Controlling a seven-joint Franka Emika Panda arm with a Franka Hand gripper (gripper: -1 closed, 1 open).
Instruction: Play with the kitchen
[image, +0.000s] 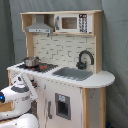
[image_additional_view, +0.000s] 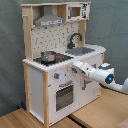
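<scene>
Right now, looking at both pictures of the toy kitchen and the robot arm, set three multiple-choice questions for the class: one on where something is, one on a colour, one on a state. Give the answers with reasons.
1. Where does the pot stand on the kitchen?
A. In the sink
B. On the stovetop
C. On top of the microwave

2. What colour is the faucet?
A. Black
B. Red
C. Yellow

3. What is the state of the oven door?
A. Hanging wide open
B. Removed
C. Closed

Answers:
1. B: in both exterior views the pot sits on the stovetop, beside the sink.
2. A: the curved faucet behind the sink is dark black against the pale tiled wall.
3. C: in the second exterior view the windowed door lies flush with the cabinet front, while the arm reaches toward the front panel above it.
</scene>
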